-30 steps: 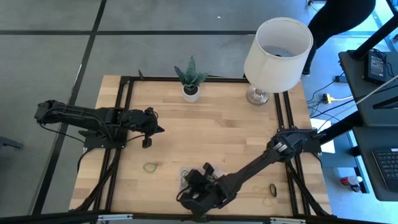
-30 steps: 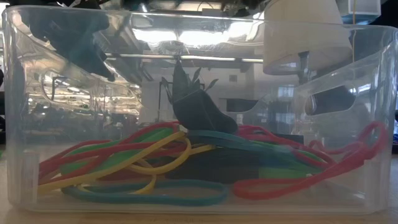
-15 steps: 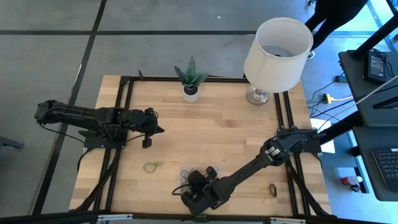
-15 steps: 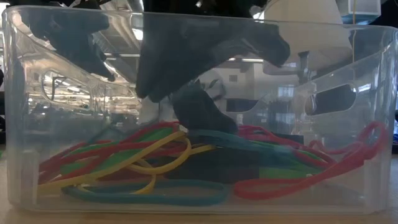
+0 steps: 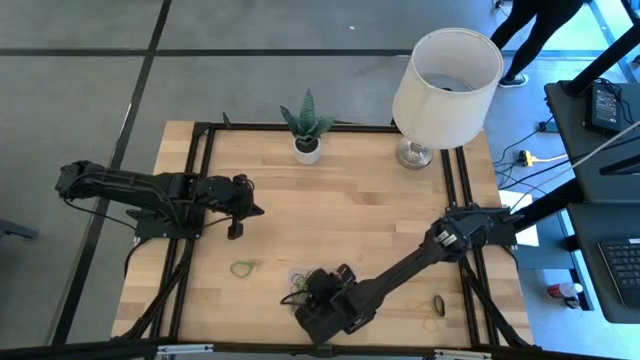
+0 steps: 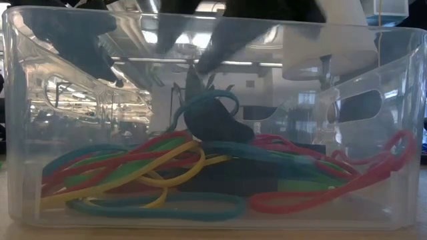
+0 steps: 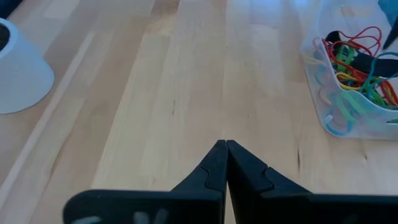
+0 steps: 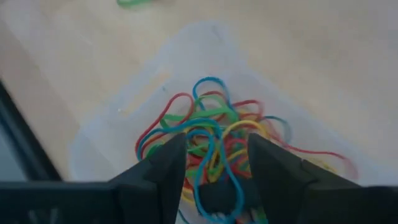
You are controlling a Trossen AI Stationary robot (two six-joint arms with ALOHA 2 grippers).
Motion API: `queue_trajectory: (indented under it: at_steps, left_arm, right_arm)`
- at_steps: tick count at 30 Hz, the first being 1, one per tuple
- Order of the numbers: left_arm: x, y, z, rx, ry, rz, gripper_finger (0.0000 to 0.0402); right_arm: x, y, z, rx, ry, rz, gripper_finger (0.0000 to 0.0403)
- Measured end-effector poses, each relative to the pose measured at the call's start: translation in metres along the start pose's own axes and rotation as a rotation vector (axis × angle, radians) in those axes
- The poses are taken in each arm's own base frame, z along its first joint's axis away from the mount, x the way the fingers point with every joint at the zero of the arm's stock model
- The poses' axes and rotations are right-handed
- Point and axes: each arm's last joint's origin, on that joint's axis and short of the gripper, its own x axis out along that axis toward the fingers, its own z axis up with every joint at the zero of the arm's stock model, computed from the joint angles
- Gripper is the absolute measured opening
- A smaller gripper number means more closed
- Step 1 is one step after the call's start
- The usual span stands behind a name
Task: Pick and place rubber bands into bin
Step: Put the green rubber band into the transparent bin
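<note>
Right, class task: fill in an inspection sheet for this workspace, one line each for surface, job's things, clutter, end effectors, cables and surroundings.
Surface: wooden table, dark frame rails.
Job's things: clear bin at the near edge holds many bands; a green band and two more lie on the table.
Clutter: plant and lamp at the far edge.
End effectors: right end effector open above the bin, a blue band between its fingers; left end effector shut, over bare wood.
Cables: yellow plug and leads on the floor, right.
Surroundings: a person's legs, a desk.
</note>
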Motion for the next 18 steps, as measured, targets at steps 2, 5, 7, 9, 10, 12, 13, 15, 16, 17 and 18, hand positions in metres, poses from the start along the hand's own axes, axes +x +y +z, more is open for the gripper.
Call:
queue_trajectory:
  at_steps: [2, 5, 7, 9, 10, 12, 13, 15, 16, 17, 18]
  left_arm:
    - [0.000, 0.000, 0.000, 0.000, 0.001, -0.006, 0.0003]
    - [0.000, -0.001, 0.000, 0.002, 0.001, -0.010, 0.0003]
    - [0.000, -0.003, 0.000, 0.011, 0.001, -0.020, 0.0003]
    - [-0.002, -0.007, 0.002, 0.026, -0.006, -0.028, 0.0003]
    - [-0.003, -0.009, 0.003, 0.034, -0.012, -0.027, 0.0003]
    - [-0.004, -0.014, 0.004, 0.052, -0.020, -0.021, 0.0002]
    - [-0.005, -0.017, 0.005, 0.055, -0.023, -0.023, 0.0002]
    - [-0.006, -0.023, 0.006, 0.044, -0.025, -0.024, 0.0002]
    - [-0.007, -0.026, 0.005, 0.039, -0.013, -0.017, 0.0002]
    - [-0.007, -0.029, 0.006, 0.035, -0.003, -0.017, 0.0002]
    - [-0.008, -0.033, 0.007, 0.035, 0.007, -0.017, 0.0002]
  right_arm:
    - [-0.016, -0.002, 0.010, 0.012, 0.005, -0.007, 0.0173]
    - [-0.042, -0.005, 0.025, 0.008, 0.005, -0.009, 0.0162]
    - [-0.057, -0.008, 0.033, -0.009, 0.020, -0.028, 0.0151]
    - [-0.068, -0.013, 0.037, -0.035, 0.088, -0.058, 0.0136]
    - [-0.070, -0.015, 0.036, -0.044, 0.129, -0.066, 0.0126]
    - [-0.074, -0.021, 0.033, -0.083, 0.191, -0.088, 0.0101]
    - [-0.075, -0.023, 0.030, -0.111, 0.214, -0.102, 0.0085]
    - [-0.081, -0.025, 0.023, -0.164, 0.240, -0.109, 0.0049]
    - [-0.085, -0.026, 0.019, -0.190, 0.256, -0.123, 0.0028]
    - [-0.088, -0.027, 0.013, -0.215, 0.267, -0.139, 0.0015]
    - [-0.092, -0.028, 0.008, -0.235, 0.272, -0.149, 0.0009]
